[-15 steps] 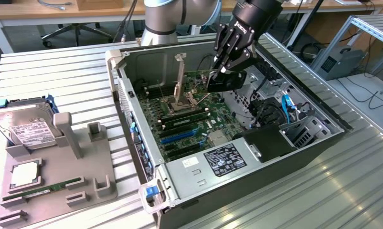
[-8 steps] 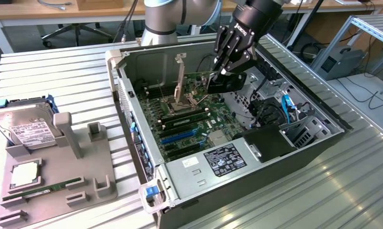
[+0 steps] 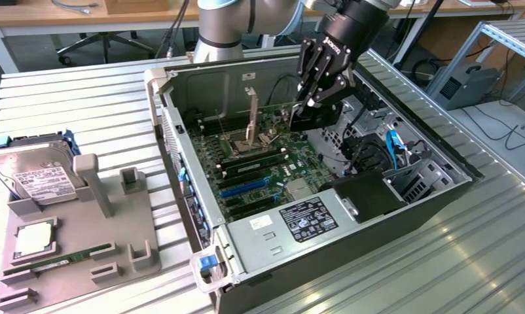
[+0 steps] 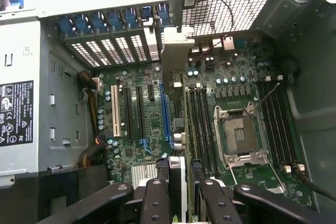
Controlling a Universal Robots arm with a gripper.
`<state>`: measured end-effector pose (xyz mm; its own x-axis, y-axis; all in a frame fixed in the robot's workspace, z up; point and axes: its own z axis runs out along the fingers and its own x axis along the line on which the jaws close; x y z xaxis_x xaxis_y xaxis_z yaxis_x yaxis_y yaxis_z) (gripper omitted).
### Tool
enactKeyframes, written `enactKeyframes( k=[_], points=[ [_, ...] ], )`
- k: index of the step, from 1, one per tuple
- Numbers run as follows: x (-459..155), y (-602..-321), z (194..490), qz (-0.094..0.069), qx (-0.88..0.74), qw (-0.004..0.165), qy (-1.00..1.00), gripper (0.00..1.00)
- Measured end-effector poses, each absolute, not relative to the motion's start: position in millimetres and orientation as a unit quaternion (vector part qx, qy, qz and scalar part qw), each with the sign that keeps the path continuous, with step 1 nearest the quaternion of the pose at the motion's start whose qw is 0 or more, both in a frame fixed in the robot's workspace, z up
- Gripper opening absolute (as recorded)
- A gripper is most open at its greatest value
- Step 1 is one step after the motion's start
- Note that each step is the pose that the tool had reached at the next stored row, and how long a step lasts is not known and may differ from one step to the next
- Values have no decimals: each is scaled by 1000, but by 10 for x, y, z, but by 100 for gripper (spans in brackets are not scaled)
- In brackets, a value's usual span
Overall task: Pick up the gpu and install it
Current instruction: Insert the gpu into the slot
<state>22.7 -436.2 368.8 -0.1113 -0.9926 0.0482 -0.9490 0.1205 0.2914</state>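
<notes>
1. The gpu [image 3: 290, 112] is a thin card seen edge-on, hanging upright inside the open computer case [image 3: 437, 171], above the far part of the motherboard [image 3: 271, 171]. In the wrist view its edge [image 4: 177, 129] runs from between the fingers out over the board, and its silver end bracket [image 4: 175, 53] reaches toward the slotted rear wall of the case.
2. The gripper [image 3: 313, 104] is clamped on the gpu, its black fingers [image 4: 157, 203] pressed against the card from both sides. It hangs down into the case from the arm [image 3: 220, 29], which rises at the far side of the scene.
3. Below the card, the motherboard shows a blue expansion slot [image 4: 166, 114], black slots and a white slot [image 4: 114, 116] side by side. The card's edge sits over the board just beside the blue slot; whether it touches the board cannot be told.
4. The open CPU socket [image 3: 247, 139] with its metal frame lies near the card, flanked by long memory slots [image 4: 199, 124].
5. A power supply [image 3: 296, 219] with a black label fills the near end of the case.
6. On the exterior view's left, well apart from the case, a grey holder tray [image 3: 74, 229] sits on the slatted metal table [image 3: 472, 261].
7. A silver hard drive [image 3: 37, 173] with a white label rests at the tray's far end. A narrow green RAM stick [image 3: 57, 263] lies along the tray's near part, with a square chip [image 3: 34, 237] between them.
</notes>
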Motion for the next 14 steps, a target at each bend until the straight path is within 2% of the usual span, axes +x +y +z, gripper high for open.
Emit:
enactKeyframes(
  k=[2,10,14],
  points=[
    [227,-4362,3689,-90,676,118,-722,27],
    [-128,-4443,3419,-90,676,118,-722,27],
    [-176,-4443,3392,-90,676,118,-722,27]
  ],
)
